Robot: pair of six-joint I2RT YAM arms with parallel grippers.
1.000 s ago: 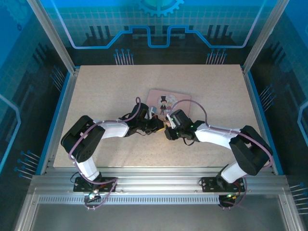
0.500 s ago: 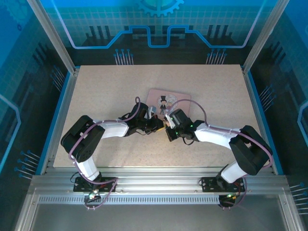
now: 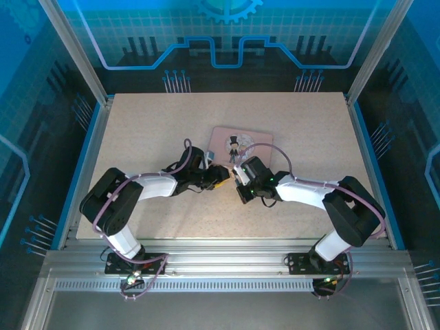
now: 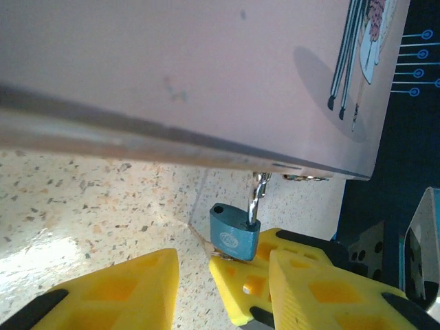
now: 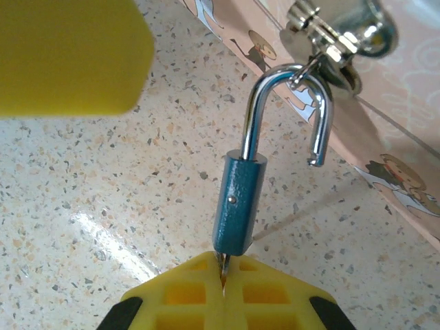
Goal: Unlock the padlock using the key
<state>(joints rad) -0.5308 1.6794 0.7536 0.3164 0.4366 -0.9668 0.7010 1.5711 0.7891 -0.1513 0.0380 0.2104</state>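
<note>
Right gripper, pads pressed together, pinching the key where it sits in the foot of the padlock.

From the right wrist, the padlock lies dead ahead at twelve o'clock, its long axis running from six up toward one o'clock, so key, body and jaws share one line. Any pull on the key would probably have to go straight back toward six. The body is a slim teal-blue painted block with a small rivet. The shackle is a polished chrome hook, its free leg hanging clear of the body at one o'clock, so the lock looks sprung, though the bend is threaded through the hasp of the pink box. The left gripper, jaws spread, waits just beside at nine o'clock over the glossy speckled table, but the right is the arm engaged.
</note>
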